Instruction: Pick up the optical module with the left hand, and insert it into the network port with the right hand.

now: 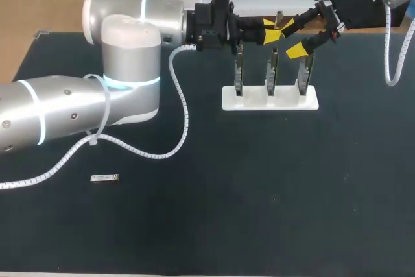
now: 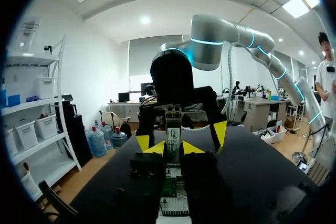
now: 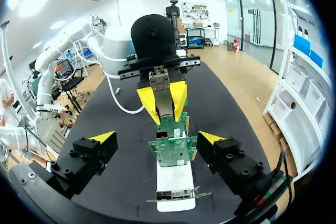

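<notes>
Left fingers [image 3: 149, 104] are pinching the optical module [image 2: 172, 132] over the card stand [image 1: 270, 98]. Handover's coming: open right fingers [image 3: 102, 139] need closing.

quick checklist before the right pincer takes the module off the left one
1. Left pincer shut on the optical module: ok.
2. Right pincer open: ok.
3. Module sits between the right pincer's fingers: ok, by both wrist views.
4. Right pincer's fingers touching the module: not ok, gaps on both sides.
5. Network port on the green board free and lined up: cannot tell.
6. Spare module lying clear of both pincers: ok.
</notes>
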`<control>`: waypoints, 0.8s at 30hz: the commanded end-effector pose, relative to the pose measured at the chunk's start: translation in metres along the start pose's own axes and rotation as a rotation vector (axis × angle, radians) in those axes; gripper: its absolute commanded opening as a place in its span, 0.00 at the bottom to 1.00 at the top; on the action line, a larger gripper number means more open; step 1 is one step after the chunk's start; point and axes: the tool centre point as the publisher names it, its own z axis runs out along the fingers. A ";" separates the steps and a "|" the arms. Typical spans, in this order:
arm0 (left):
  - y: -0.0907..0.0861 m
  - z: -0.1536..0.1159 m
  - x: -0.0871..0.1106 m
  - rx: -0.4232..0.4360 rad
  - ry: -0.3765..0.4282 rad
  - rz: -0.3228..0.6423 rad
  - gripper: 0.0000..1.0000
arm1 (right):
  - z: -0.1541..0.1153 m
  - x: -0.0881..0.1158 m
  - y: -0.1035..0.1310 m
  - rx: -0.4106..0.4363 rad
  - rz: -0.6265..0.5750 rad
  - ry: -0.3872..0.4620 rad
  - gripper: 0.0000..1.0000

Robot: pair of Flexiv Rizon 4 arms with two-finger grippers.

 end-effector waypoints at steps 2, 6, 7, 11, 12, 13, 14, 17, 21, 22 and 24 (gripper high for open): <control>-0.003 -0.003 0.003 -0.002 -0.010 -0.003 0.00 | 0.000 0.000 0.001 0.004 0.000 0.000 1.00; -0.005 -0.002 0.003 0.001 -0.008 0.000 0.00 | 0.000 0.000 0.001 0.004 0.000 0.000 1.00; -0.006 -0.002 0.003 0.002 -0.007 0.001 0.00 | 0.000 0.000 0.001 0.004 0.000 0.000 1.00; -0.007 -0.002 0.003 0.004 -0.007 0.001 0.00 | 0.000 0.000 0.001 0.004 0.000 0.000 1.00; -0.007 -0.002 0.003 0.005 -0.007 0.001 0.00 | 0.000 0.000 0.001 0.004 0.000 0.000 1.00; -0.008 -0.002 0.003 0.005 -0.008 0.000 0.00 | 0.000 0.000 0.001 0.004 0.000 0.000 1.00; -0.008 -0.001 0.003 0.006 -0.009 0.000 0.00 | 0.000 0.000 0.001 0.004 0.000 0.000 1.00; -0.011 0.000 0.003 0.010 -0.009 0.001 0.00 | 0.000 0.000 0.001 0.004 0.000 0.000 1.00; -0.014 0.001 0.005 0.014 -0.005 -0.006 0.00 | 0.000 0.000 0.001 0.004 0.000 0.000 1.00; -0.014 0.001 0.005 0.014 -0.004 -0.007 0.00 | 0.000 0.000 0.001 0.004 0.000 0.000 1.00; -0.015 0.002 0.006 0.014 -0.002 -0.009 0.00 | 0.000 0.000 0.001 0.004 0.000 0.000 1.00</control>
